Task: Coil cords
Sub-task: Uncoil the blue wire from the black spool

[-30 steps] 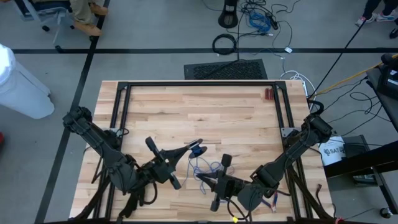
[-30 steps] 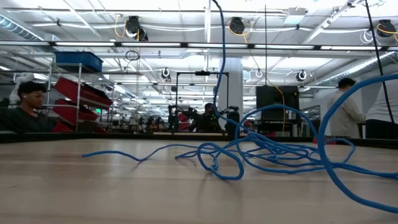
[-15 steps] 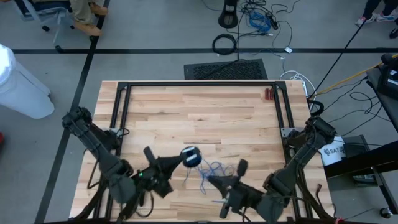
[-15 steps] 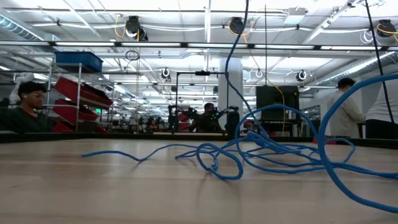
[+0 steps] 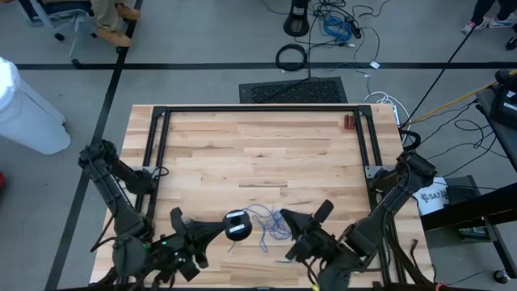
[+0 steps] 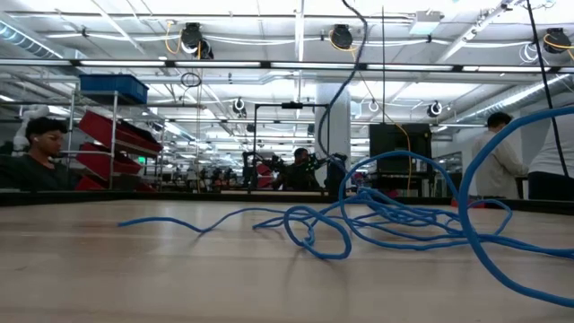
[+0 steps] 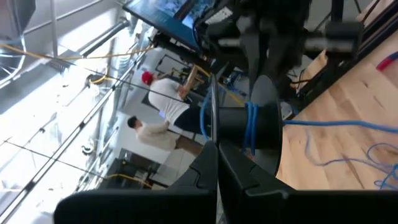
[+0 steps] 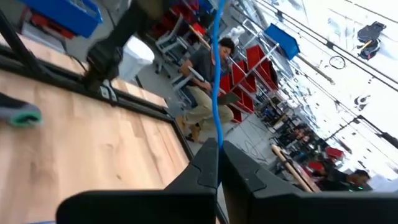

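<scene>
Industrial lab – red storage bins (image 6: pixel 117 135), ceiling cable trays (image 6: pixel 287 63), workstations.

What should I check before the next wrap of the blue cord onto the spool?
1. Left gripper shut on the spool: ok, fingers pinch its flange edge.
2. Right gripper shut on the cord: ok, the strand runs out from between the fingers.
3. Turns already on the spool's hub: ok, a few blue wraps show.
4. Loose cord free of knots: cannot tell, it lies in overlapping loops on the table.
5. Plug end located: cannot tell.
6. Spool clear of the table: ok, held raised in the high view.
</scene>
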